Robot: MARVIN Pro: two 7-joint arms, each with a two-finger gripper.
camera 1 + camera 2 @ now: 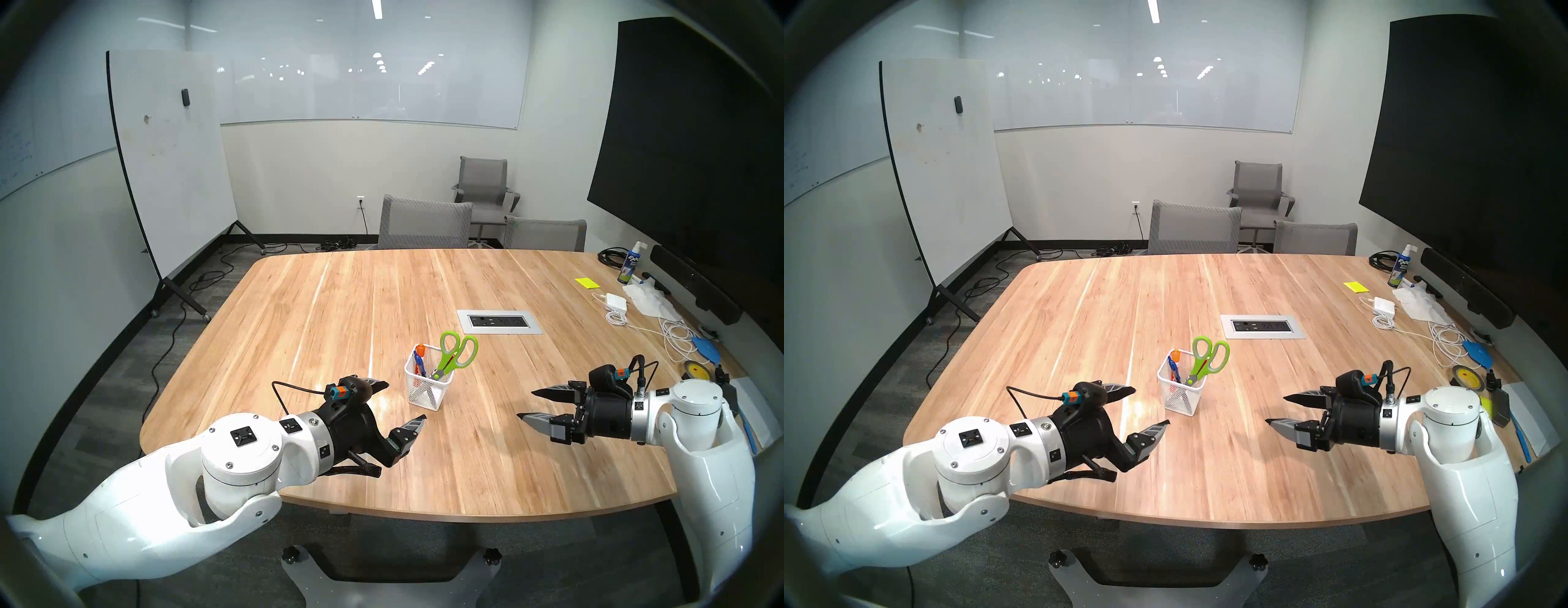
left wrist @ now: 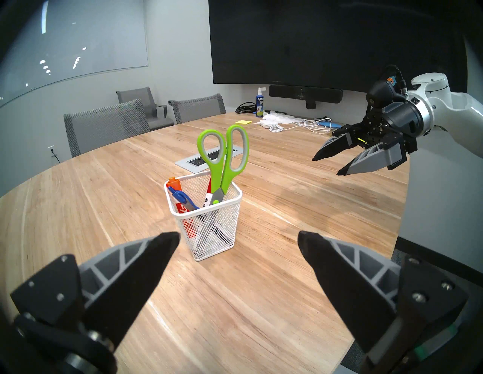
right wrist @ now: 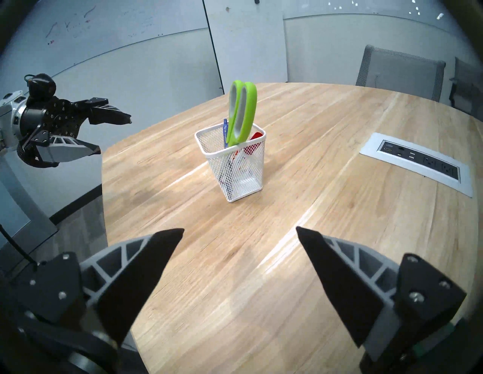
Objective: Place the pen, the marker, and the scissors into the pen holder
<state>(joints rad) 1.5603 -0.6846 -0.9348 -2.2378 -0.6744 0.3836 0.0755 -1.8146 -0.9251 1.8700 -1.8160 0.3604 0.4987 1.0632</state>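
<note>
Both tools are spread wide and carry nothing: the left tool (image 1: 405, 401) hangs just left of centre in the head view, close beside the pen holder (image 1: 426, 384), and the right tool (image 1: 526, 405) hangs further off at right of centre. The holder stands on the tabletop (image 1: 339, 305) at mid-frame with the scissors (image 1: 456, 352) blades-down, green loops well above the rim, and the blue pen (image 2: 183, 199) and orange-capped marker (image 2: 175, 186) leaning in its left corner. The job looks finished, so the likely mishap is a withdrawing finger clipping the light mesh cup or tall handles and tipping everything out.
</note>
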